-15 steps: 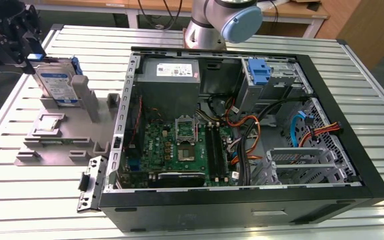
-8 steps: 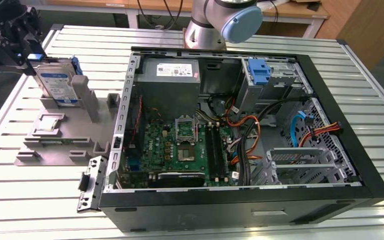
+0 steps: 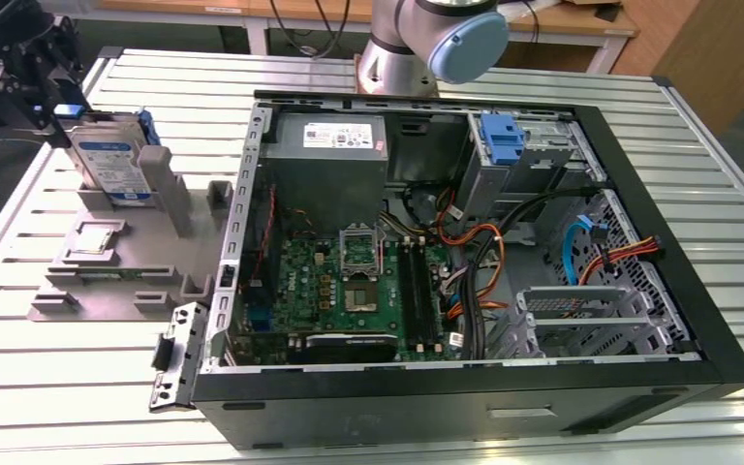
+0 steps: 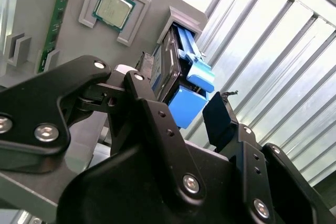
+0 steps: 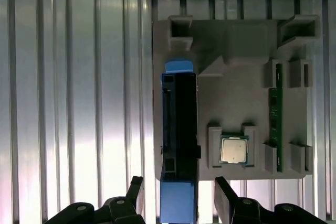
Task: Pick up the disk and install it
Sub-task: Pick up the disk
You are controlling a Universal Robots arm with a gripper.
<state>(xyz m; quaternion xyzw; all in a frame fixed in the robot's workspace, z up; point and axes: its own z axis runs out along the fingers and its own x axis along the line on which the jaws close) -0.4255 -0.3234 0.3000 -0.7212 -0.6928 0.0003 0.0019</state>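
Observation:
The disk (image 3: pixel 111 160) stands on edge in a slot of the grey fixture (image 3: pixel 113 276), at the exterior view's left, beside the open computer case (image 3: pixel 476 387). Its blue-and-white label faces the camera, and a blue bracket frames it. My gripper (image 3: pixel 55 97) hangs over the disk's far upper end. In the first wrist view the disk (image 5: pixel 178 129) appears edge-on, and my gripper (image 5: pixel 180 195) is open, with a gap between each finger and the blue end tab (image 5: pixel 178 203) it straddles. The second wrist view shows the disk (image 4: pixel 168 72) and my gripper (image 4: pixel 186 114) around that tab.
The fixture also holds a processor chip (image 5: pixel 233 149) and a green memory stick (image 5: pixel 275 114). Inside the case are a grey power supply (image 3: pixel 326 136), a blue caddy (image 3: pixel 502 136), a motherboard (image 3: pixel 346 281) and loose cables (image 3: pixel 476 271). All of this rests on a slatted metal table (image 3: pixel 62 387).

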